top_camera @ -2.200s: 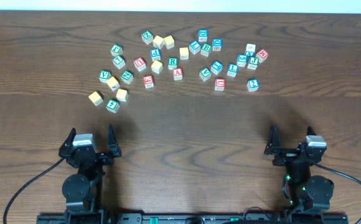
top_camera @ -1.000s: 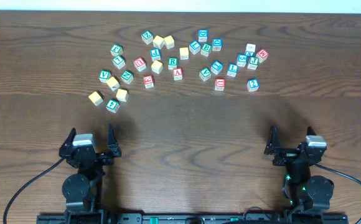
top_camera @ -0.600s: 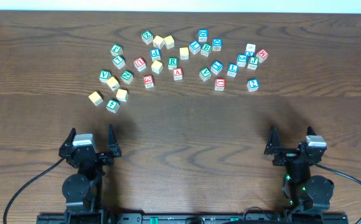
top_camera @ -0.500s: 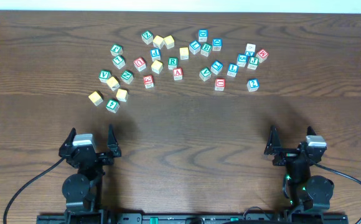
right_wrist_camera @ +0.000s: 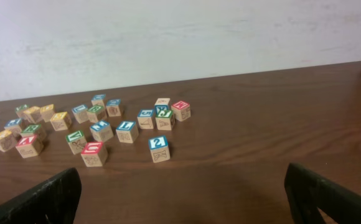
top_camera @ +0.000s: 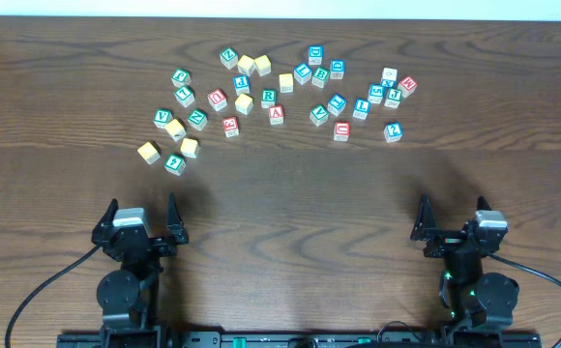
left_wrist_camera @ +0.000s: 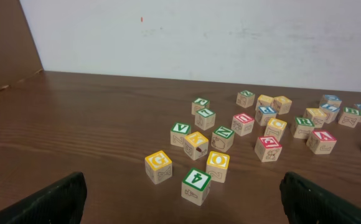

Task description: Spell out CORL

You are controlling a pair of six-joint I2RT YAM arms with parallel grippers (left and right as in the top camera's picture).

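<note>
Small wooden cubes lie scattered across the far half of the table. Yellow-faced cubes [top_camera: 149,151] [top_camera: 190,147] lie at the near left of the scatter; in the left wrist view they are the closest yellow ones [left_wrist_camera: 158,165] [left_wrist_camera: 218,165]. A green-lettered R cube [top_camera: 268,98] sits mid-cluster. A blue L cube [top_camera: 362,106] lies to the right and also shows in the right wrist view [right_wrist_camera: 126,130]. My left gripper [top_camera: 142,218] [left_wrist_camera: 183,211] and right gripper [top_camera: 452,220] [right_wrist_camera: 183,199] are open and empty at the near edge, well short of the cubes.
A green 4 cube [left_wrist_camera: 195,185] is nearest the left gripper. A blue cube [right_wrist_camera: 158,148] and a red-lettered cube [right_wrist_camera: 93,152] are nearest the right gripper. Bare dark wood [top_camera: 290,213] lies between grippers and cubes. A white wall [left_wrist_camera: 199,31] backs the table.
</note>
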